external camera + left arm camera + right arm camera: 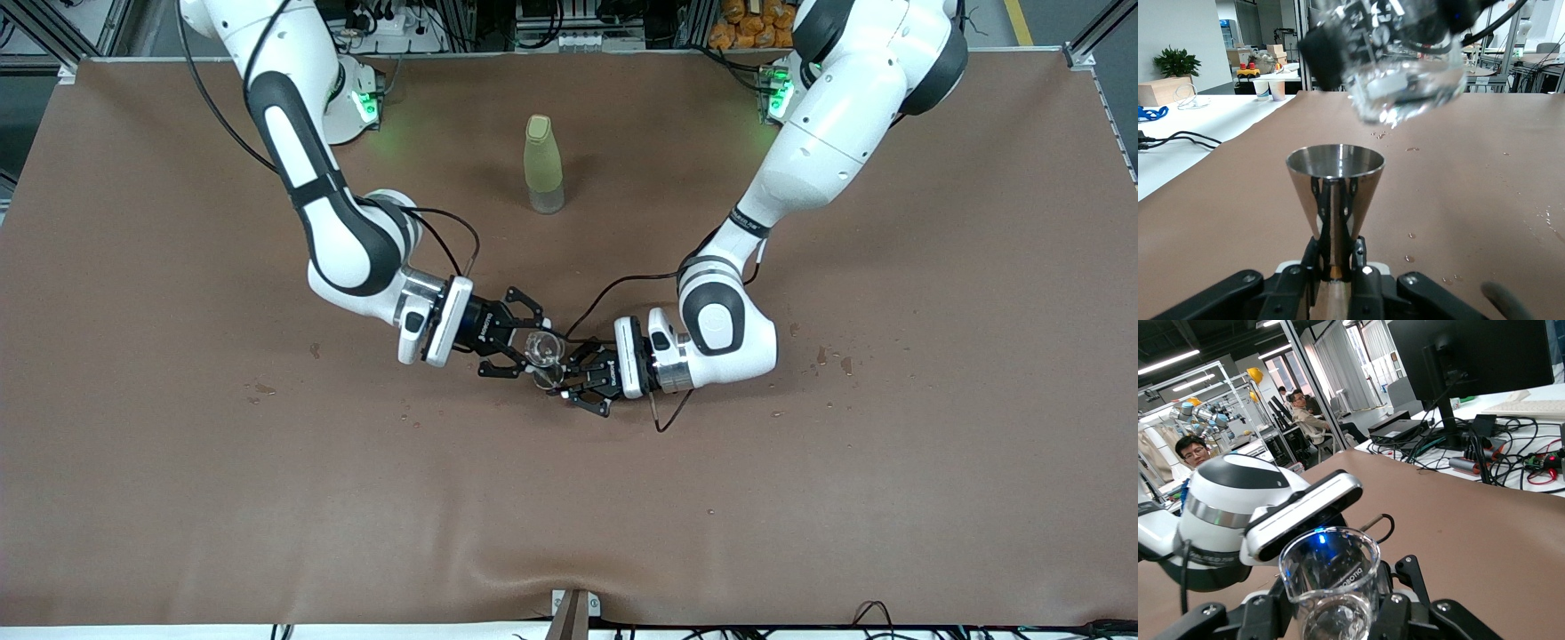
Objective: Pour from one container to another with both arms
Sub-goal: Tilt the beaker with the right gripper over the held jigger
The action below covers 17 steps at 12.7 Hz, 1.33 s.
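Note:
Over the middle of the table both arms meet. My right gripper (531, 348) is shut on a clear glass beaker (541, 349), seen close up in the right wrist view as the beaker (1332, 583) between the gripper (1335, 617). My left gripper (570, 382) is shut on the narrow waist of a shiny steel cone cup (1335, 190), held upright in the gripper (1336, 267). The beaker (1408, 83) is tilted just above the cone's open mouth, with clear liquid in it. No stream shows between them.
A pale yellow-green bottle (543, 164) stands upright farther from the front camera, between the two arm bases. Small droplets (831, 360) spot the brown table cover (800, 498). A black cable (662, 418) loops under the left wrist.

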### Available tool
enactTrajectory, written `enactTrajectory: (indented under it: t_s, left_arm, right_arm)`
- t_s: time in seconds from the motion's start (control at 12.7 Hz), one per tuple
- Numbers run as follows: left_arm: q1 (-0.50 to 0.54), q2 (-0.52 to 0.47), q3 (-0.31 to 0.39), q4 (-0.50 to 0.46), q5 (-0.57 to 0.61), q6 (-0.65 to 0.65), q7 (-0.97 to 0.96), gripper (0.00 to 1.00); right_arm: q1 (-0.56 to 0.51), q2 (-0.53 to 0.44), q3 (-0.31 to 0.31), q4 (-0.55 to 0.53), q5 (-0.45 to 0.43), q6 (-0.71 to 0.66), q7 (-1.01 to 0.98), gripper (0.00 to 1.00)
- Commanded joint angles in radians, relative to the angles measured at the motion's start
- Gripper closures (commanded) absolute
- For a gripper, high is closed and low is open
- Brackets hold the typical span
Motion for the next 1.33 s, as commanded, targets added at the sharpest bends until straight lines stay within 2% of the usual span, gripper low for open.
enactTrajectory:
  t_s: [0.0, 0.47, 1.26]
  left_arm:
    - [-0.015, 0.012, 0.008, 0.026, -0.033, 0.015, 0.000, 1.00]
    - [-0.022, 0.012, 0.009, 0.026, -0.051, 0.023, 0.000, 1.00]
    - [-0.022, 0.012, 0.009, 0.026, -0.051, 0.025, 0.000, 1.00]
  right_arm:
    - [0.033, 0.022, -0.009, 0.042, 0.058, 0.017, 0.073, 0.96]
    - [0.043, 0.022, -0.009, 0.031, 0.059, 0.018, 0.341, 0.96]
    - [0.025, 0.027, -0.009, 0.030, 0.063, 0.024, 0.597, 0.97]
